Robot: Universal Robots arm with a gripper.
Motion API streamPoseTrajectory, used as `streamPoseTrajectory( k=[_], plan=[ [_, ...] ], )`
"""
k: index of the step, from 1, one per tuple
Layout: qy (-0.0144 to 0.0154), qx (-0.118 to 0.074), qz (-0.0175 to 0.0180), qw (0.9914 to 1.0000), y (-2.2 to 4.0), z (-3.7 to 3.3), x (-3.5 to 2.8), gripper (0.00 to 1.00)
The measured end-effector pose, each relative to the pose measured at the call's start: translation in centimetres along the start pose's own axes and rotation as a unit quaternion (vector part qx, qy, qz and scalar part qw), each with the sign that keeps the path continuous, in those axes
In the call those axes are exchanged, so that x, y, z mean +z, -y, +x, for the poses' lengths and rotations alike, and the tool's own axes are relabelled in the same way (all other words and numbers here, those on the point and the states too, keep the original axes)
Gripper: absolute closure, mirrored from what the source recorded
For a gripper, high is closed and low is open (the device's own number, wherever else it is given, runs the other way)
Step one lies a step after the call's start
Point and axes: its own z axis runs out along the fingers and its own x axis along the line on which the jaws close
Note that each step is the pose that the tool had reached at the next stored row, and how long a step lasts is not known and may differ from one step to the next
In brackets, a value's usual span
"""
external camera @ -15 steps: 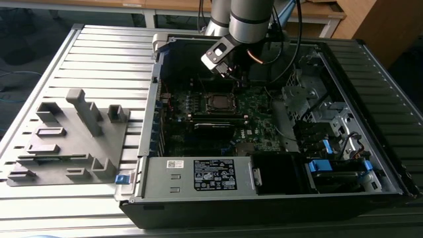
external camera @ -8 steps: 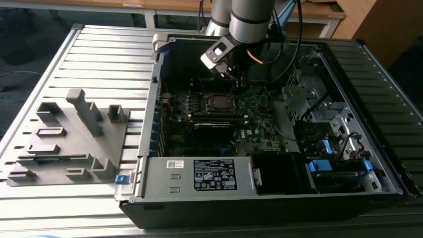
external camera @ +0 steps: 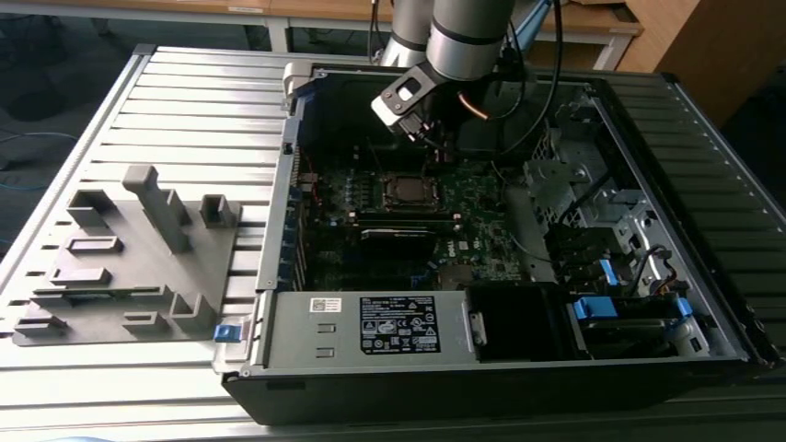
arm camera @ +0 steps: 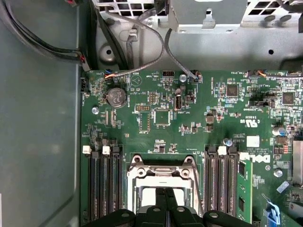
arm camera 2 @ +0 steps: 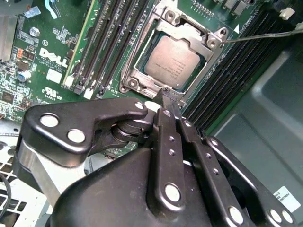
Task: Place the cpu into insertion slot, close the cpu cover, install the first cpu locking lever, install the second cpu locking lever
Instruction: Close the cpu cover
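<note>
The exterior view overlooks the whole computer case [external camera: 368,396] from above; both wrist views closely face its cpu [arm camera 2: 173,61].

Cpu [arm camera 2: 173,61]: dull silver-grey square, seated flat in socket, centre of the exterior view [external camera: 406,189]. Cpu cover [arm camera 2: 141,52]: shiny frame, lying flat around it.

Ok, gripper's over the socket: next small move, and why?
Probably ease the shut gripper toward the thin silver wire lever. The dull silver-grey square cpu sits in its socket and the shiny metal cover frame appears to lie flat over its edges, while that lever juts out, seemingly unlatched.
</note>
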Motion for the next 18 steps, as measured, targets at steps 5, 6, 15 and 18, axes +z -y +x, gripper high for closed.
streamPoseTrajectory(
  k=[5,6,15,18],
  plan=[
    [0.001,0.0,0.0095,0.99995,-0.01,0.0,0.03,0.89],
    [0.0011,0.0,0.0106,0.99994,0.0,0.0,0.02,0.89],
    [0.0016,0.001,0.0206,0.99979,-0.01,0.0,0.05,0.89],
    [0.0016,0.001,0.0206,0.99979,0.02,0.0,0.04,0.89]
  ],
)
